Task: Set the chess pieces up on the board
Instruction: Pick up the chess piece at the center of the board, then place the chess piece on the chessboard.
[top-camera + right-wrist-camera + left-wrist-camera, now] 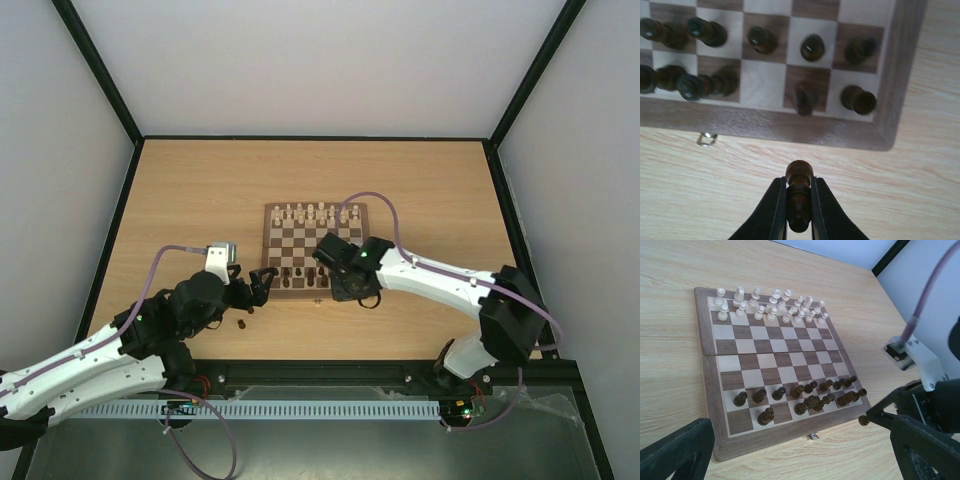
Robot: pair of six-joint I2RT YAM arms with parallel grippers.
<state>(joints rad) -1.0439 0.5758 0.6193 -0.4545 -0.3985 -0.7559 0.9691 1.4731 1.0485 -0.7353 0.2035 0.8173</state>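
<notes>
The board [272,212] lies mid-table. Cream pieces [771,307] fill its two far rows and dark pieces [805,392] stand on its two near rows, some crowded together. My right gripper [799,184] is shut on a dark piece [799,171] and holds it above the table just off the board's near right corner [887,131]. The left wrist view shows it too, with the piece [863,420] at its tip. My left gripper [795,457] is open wide and empty, at the board's near left edge [262,286].
A couple of loose dark pieces [241,322] lie on the table near my left gripper. The board's small metal clasp [812,436] sits at the middle of its near edge. Black-framed walls [120,210] enclose the table.
</notes>
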